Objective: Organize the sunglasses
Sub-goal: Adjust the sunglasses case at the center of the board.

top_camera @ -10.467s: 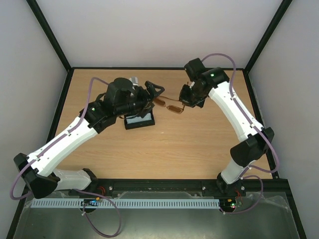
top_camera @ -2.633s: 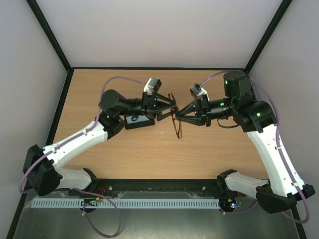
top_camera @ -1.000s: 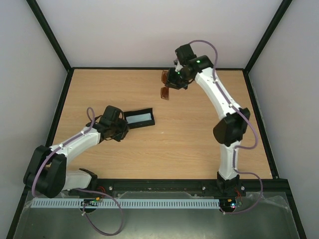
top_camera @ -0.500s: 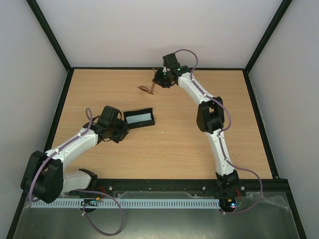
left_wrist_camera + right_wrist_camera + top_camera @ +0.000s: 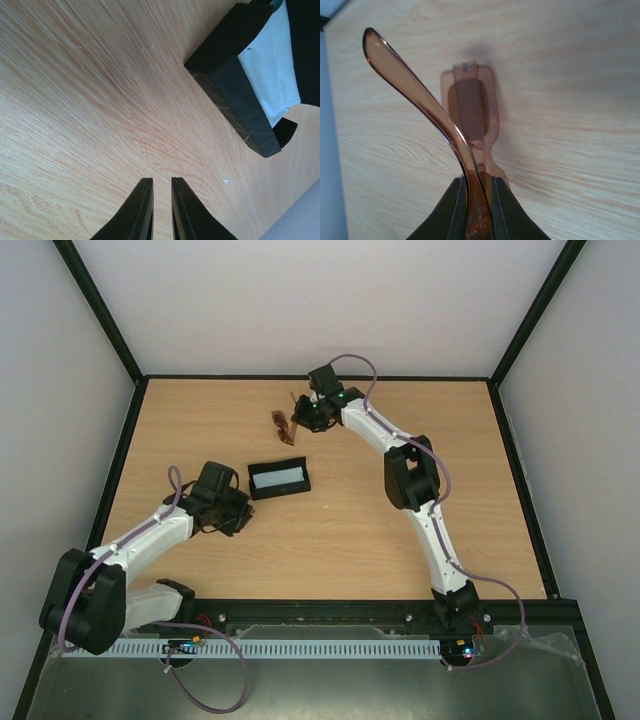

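Two robot arms work over the pale wooden table (image 5: 350,530), and one open black box-shaped case (image 5: 285,491) lies between them.

On the near left side of the case, the left gripper (image 5: 160,181) points down at the wood. Its fingers are almost together with only a thin slit, and they hold nothing. The left arm lies low and bent. I think it waits there to keep out of the way, or to steady the case if it slides.

The case sits with its open side up, and a light blue soft cloth (image 5: 280,478) lies flat inside. In the left wrist view the dark wall of the case (image 5: 235,105) is close to the left fingers but not touching them. The cloth probably makes a soft bed.

Behind the case, on its far side and apart from it, are the small brown sunglasses with orange see-through lenses (image 5: 283,423). They look folded. One curved side piece pokes toward the right wrist camera, over a lens (image 5: 470,115). I cannot tell if they touch the wood or hang just above it.

The right gripper (image 5: 477,182) has its fingers clamped on one end of the sunglasses. That likely leaves the other end free to go into the case first. The right arm reaches long and almost straight to the spot behind the case, with its gripper (image 5: 303,418) tipped downward. The sunglasses are not in the case yet.
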{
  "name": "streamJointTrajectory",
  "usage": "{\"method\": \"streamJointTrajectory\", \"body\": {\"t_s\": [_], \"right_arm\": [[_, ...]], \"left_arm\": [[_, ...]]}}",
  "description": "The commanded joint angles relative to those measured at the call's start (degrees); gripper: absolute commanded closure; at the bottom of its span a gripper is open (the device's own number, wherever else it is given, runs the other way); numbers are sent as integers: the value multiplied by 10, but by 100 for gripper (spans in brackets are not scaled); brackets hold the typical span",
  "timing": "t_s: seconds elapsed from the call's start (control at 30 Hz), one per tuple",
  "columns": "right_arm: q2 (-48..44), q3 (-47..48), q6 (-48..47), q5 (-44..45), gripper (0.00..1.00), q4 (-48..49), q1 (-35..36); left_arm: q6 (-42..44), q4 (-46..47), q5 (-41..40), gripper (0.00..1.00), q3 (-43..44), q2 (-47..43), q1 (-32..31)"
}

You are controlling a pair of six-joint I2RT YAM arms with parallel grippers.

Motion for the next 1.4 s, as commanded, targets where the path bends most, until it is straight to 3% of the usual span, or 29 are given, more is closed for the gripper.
{"method": "streamJointTrajectory", "body": {"t_s": [0.0,0.33,0.8,1.07,1.37], "right_arm": [[-24,-63,-27,-7,99,-4,1],[-125,-207,-63,1,99,17,2],[-289,-479,-70,-8,99,80,4],[-306,-503,-100,8,99,50,4],[-278,-460,-132,50,99,-15,4]], "left_arm": [[5,10,14,86,-9,6,4],[22,47,11,86,14,79,4],[58,75,1,86,64,171,24],[88,82,20,86,126,234,28],[93,90,32,86,130,235,29]]}}
